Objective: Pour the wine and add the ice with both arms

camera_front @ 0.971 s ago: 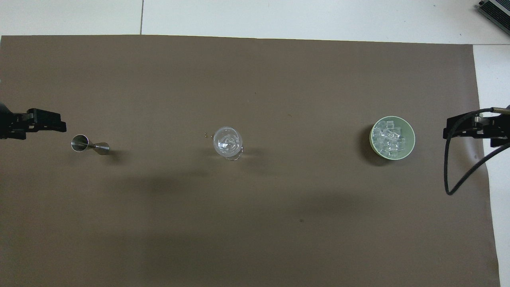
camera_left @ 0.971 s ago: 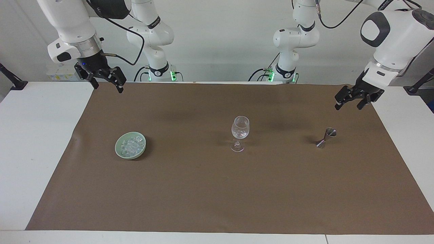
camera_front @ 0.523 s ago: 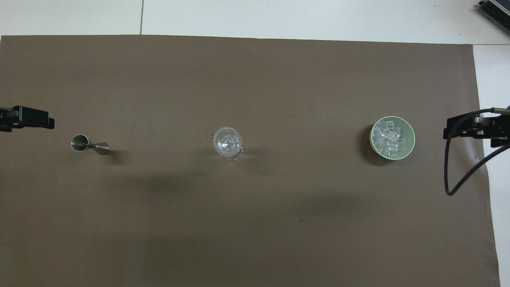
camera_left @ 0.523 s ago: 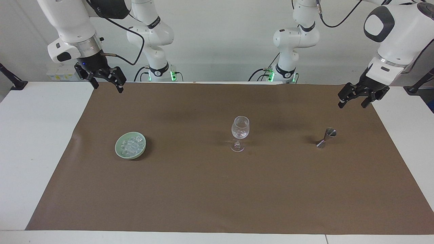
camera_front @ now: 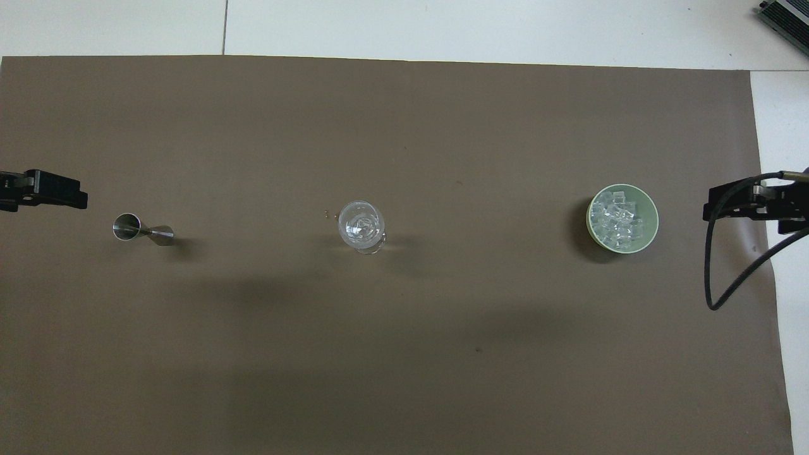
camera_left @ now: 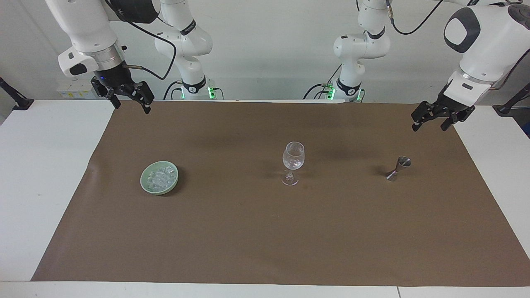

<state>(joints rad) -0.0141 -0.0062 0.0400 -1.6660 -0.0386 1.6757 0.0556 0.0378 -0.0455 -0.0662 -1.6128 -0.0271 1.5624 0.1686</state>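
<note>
A clear stemmed glass [camera_left: 293, 159] [camera_front: 361, 225] stands upright at mid-table with something clear in its bottom. The ice [camera_left: 161, 177] [camera_front: 616, 218] fills a pale green bowl [camera_left: 143, 180] [camera_front: 653, 212] toward the right arm's end. A small steel jigger [camera_left: 397, 167] [camera_front: 142, 230] stands toward the left arm's end. No wine shows. My right gripper [camera_left: 131, 106] [camera_front: 746, 205] hangs open and empty over the mat's edge by the bowl's end. Above the mat's edge by the jigger, my left gripper [camera_left: 429, 126] [camera_front: 69, 193] is raised, open and empty.
A brown mat [camera_left: 265, 231] covers most of the white table [camera_left: 45, 174]. The right arm's black cable [camera_front: 727, 278] loops down beside the bowl's end of the mat. Two tiny specks [camera_front: 328, 213] lie beside the glass.
The left gripper has lifted a little, then nearly stopped. The right arm waits unmoved.
</note>
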